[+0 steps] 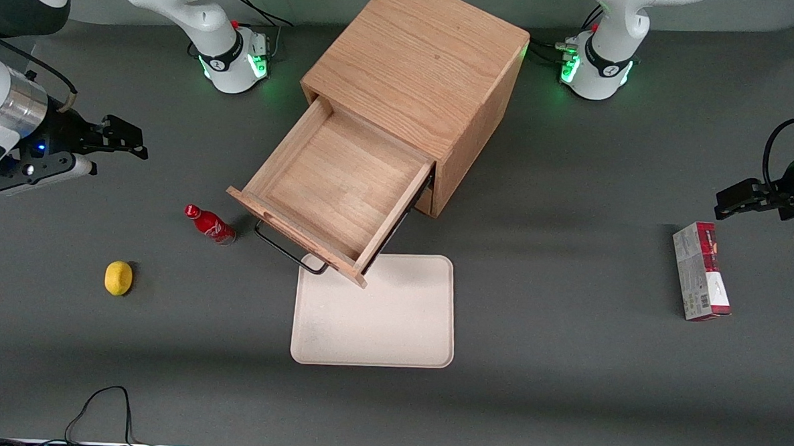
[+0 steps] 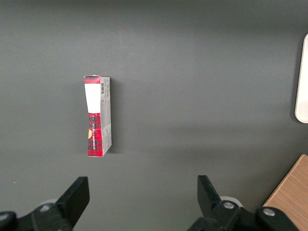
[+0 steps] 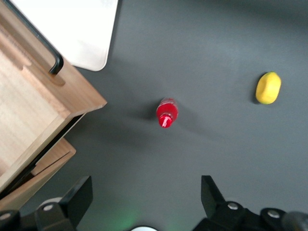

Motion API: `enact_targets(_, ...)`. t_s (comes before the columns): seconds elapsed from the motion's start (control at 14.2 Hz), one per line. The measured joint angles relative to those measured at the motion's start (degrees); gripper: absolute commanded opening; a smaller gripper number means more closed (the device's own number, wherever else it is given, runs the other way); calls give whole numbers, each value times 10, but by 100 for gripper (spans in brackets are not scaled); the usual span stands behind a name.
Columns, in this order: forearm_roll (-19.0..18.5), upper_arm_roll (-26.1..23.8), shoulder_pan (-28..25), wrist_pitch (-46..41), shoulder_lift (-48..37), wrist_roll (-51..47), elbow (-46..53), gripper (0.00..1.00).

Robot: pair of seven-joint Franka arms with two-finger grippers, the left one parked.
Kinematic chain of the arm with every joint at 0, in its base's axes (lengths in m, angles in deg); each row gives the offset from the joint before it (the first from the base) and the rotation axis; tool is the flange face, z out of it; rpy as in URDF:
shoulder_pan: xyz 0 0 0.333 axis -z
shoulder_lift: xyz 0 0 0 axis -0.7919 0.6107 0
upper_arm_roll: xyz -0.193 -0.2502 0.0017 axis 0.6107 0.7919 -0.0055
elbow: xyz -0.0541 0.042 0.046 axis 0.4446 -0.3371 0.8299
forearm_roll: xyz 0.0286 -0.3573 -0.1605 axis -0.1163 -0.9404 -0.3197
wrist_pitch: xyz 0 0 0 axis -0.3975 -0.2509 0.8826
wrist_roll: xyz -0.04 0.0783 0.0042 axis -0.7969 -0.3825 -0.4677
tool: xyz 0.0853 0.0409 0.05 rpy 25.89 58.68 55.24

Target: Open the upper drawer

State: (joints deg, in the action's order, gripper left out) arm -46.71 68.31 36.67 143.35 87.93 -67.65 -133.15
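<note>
Upper drawer pulled well out, my gripper released.

My gripper (image 1: 116,137) hangs empty, fingers apart, above the table toward my end, well clear. The upper drawer (image 1: 335,180) juts from the cabinet (image 1: 420,70); stiff wood, probably sliding easily, best gripped mid-handle (image 1: 288,248).

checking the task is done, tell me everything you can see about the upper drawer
The upper drawer is light oak, pulled far out of the cabinet and empty. Its dark bar handle runs along the front, which overhangs the white tray. The gripper is open, off toward the working arm's end, touching nothing.
</note>
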Motion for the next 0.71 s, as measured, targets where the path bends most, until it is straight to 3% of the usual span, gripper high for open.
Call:
enact_targets(0.07, -4, -8, 9, 10, -3, -4, -7, 100)
enact_targets(0.21, -17, -87, 73, 22, -11, -13, -25, 100)
enact_targets(0.35, -26, -141, 99, 23, -13, -76, -29, 100)
enact_targets(0.71, -27, -157, 107, 28, -5, -121, -22, 100)
